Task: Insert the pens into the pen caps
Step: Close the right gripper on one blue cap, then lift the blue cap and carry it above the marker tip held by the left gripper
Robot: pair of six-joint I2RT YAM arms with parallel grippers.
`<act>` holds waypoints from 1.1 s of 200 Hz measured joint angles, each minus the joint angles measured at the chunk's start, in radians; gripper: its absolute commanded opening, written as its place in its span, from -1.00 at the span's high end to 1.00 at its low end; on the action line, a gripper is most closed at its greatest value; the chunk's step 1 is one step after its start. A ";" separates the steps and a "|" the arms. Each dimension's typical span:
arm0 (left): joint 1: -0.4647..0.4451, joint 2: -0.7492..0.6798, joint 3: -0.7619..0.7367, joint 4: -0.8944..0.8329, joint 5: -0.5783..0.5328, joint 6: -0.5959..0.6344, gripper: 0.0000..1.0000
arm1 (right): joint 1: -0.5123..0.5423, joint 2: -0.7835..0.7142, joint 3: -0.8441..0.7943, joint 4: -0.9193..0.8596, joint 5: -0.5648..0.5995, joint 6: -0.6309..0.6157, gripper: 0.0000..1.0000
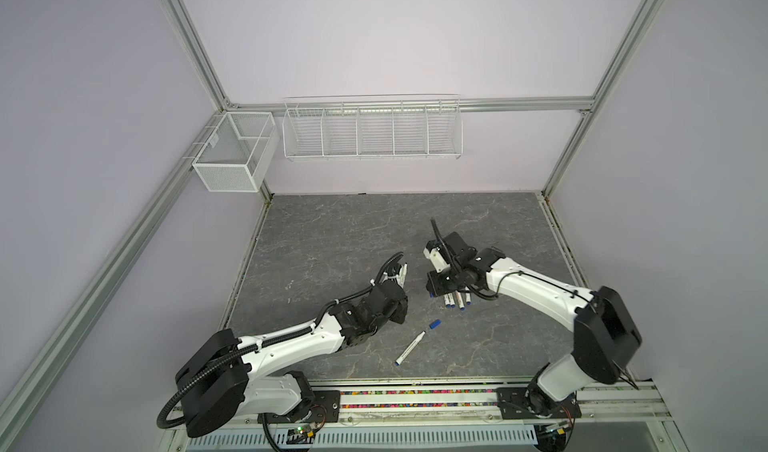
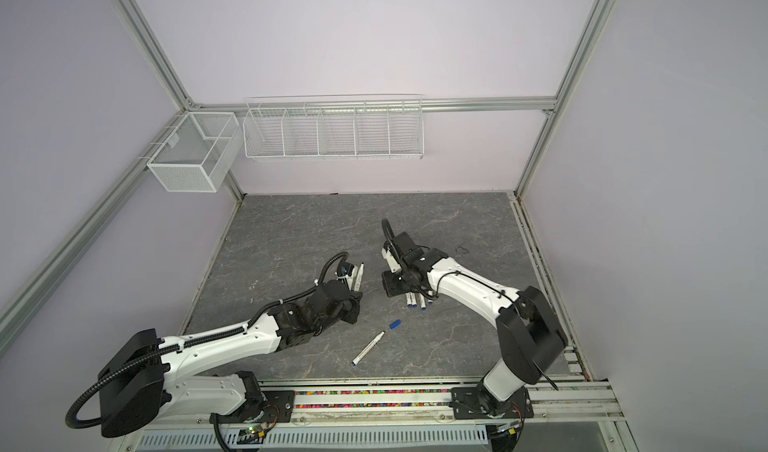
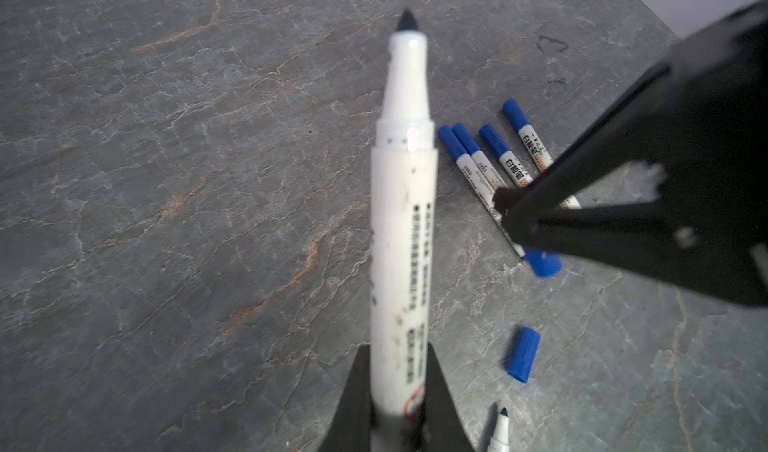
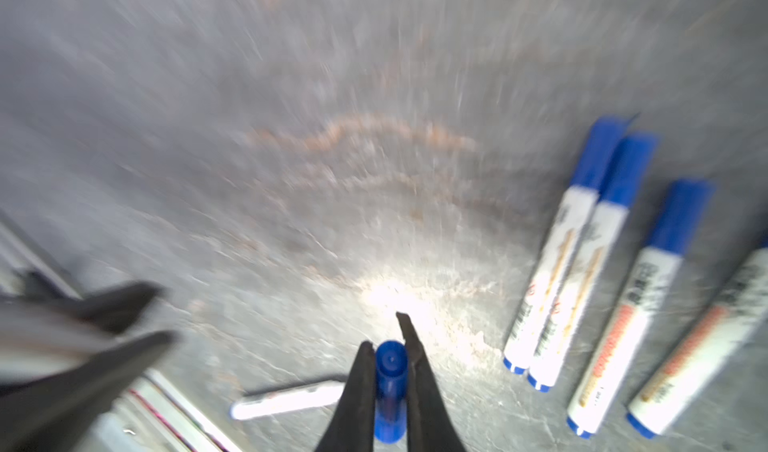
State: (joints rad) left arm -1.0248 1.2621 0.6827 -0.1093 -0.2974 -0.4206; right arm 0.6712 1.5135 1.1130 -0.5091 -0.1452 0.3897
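My left gripper is shut on the lower barrel of an uncapped white pen, dark tip pointing away, held above the table; the pen shows in a top view too. My right gripper is shut on a blue pen cap and stands just right of the left one, its fingers low over the table. Several capped pens lie side by side under the right arm. Nearer the front lie one uncapped pen and a loose blue cap.
A long white wire basket hangs on the back wall above the table, and a smaller mesh basket on the left wall. An aluminium rail runs along the front edge between the two arm bases.
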 measured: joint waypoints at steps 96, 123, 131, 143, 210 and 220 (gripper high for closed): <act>-0.069 0.054 0.011 0.097 0.184 0.078 1.00 | -0.080 -0.273 -0.161 0.317 -0.121 0.142 0.82; -0.071 0.060 0.016 0.097 0.195 0.089 1.00 | -0.080 -0.276 -0.160 0.327 -0.122 0.138 0.81; -0.071 0.060 0.017 0.097 0.196 0.092 1.00 | -0.080 -0.275 -0.160 0.327 -0.122 0.136 0.81; -0.071 0.060 0.018 0.097 0.198 0.092 1.00 | -0.080 -0.275 -0.160 0.326 -0.122 0.134 0.81; -0.071 0.060 0.018 0.097 0.198 0.093 1.00 | -0.079 -0.273 -0.173 0.320 -0.145 0.108 0.81; -0.071 0.060 0.018 0.098 0.198 0.093 1.00 | -0.079 -0.270 -0.176 0.317 -0.145 0.107 0.81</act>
State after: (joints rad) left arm -1.0962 1.3224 0.7006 -0.0116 -0.0994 -0.3279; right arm 0.5926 1.2438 0.9371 -0.1925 -0.2897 0.4965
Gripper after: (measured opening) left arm 0.125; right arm 0.132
